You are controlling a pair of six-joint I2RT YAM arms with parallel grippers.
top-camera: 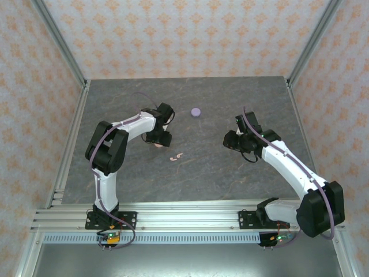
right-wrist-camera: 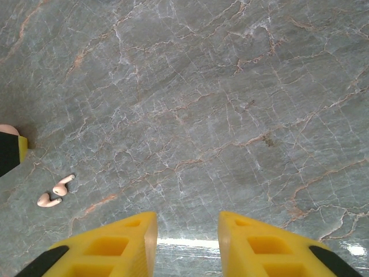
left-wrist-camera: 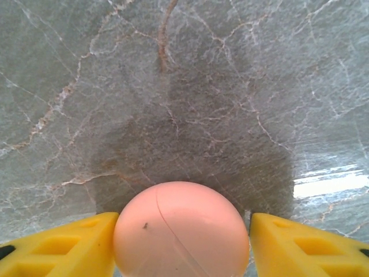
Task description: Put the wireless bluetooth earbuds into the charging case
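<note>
The left gripper [left-wrist-camera: 183, 219] is set around the closed pink charging case [left-wrist-camera: 180, 245], with a yellow finger [left-wrist-camera: 69, 242] close against each side; whether the case is actually clenched cannot be told. The right gripper [right-wrist-camera: 187, 225] is held released over the table [right-wrist-camera: 242, 92]. Two pale pink earbuds [top-camera: 176, 156] are laid loose between the grippers, just right of the pink case, and a lilac case [top-camera: 197, 111] is seen farther back.

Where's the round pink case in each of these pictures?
Top: pink case, centre-left, peeking from beneath the left gripper.
Left wrist: bottom centre, between yellow fingers.
Right wrist: far left edge, a pink sliver.
Shared landmark: the left gripper, around the case.
</note>
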